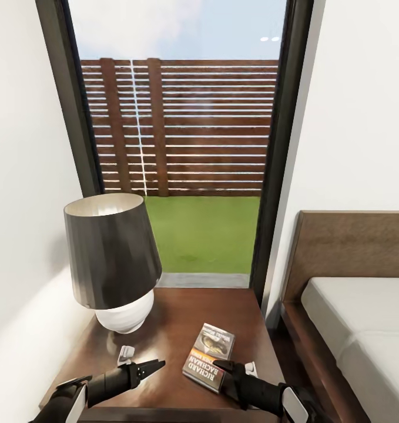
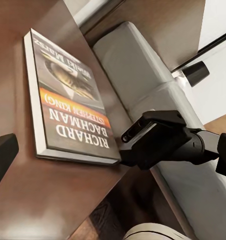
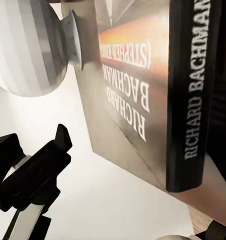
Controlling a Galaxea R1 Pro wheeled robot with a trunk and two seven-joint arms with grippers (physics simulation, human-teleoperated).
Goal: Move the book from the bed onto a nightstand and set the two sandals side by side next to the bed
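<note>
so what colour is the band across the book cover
Orange, clearest in the left wrist view on the book.

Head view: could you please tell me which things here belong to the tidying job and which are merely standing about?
Part of the job:
book, lying on the nightstand
bed
right claw, at the book's edge

Merely standing about:
lamp
window
fence

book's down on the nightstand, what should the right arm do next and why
Probably draw the right tool straight back from the book. The book lies flat on the nightstand near the lamp, its near edge right at the tool, so a sideways sweep might shift it.
</note>
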